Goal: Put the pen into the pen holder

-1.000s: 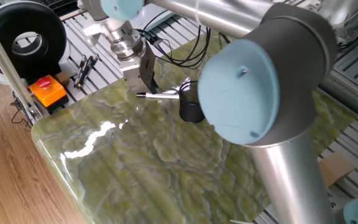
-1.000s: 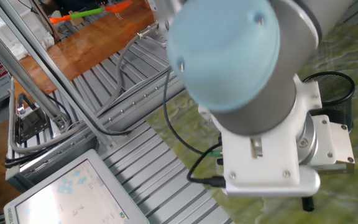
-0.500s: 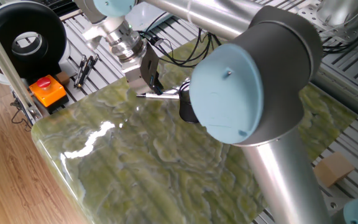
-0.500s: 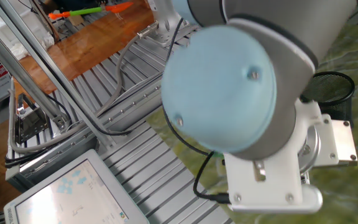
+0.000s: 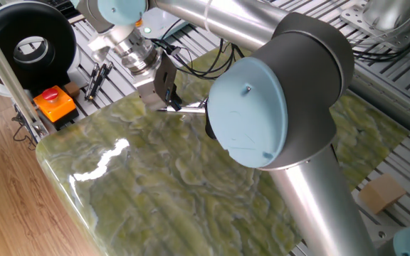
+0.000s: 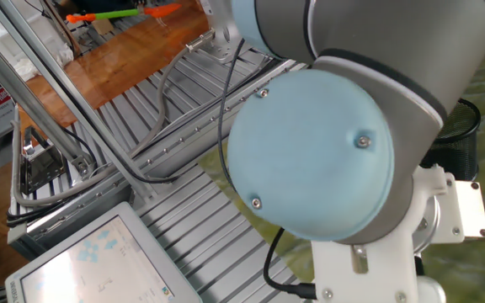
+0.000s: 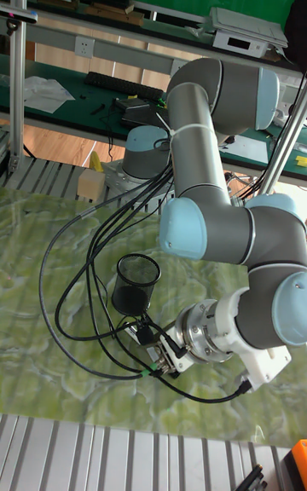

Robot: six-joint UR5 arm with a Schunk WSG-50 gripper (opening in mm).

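White-barrelled pen point(image 5: 188, 107) lying flat, black end.

pen holder point(image 5: 209, 126) mostly behind arm

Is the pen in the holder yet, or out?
Out. The pen lies flat on the table under the gripper, beside the pen holder.

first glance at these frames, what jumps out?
The arm's big grey joint with its pale blue cap fills the foreground, hiding most of the pen holder in one fixed view. Behind it, the gripper is down at the pen, which lies flat on the green marbled table beside the holder. At the table's left edge sits an orange box with a red button.
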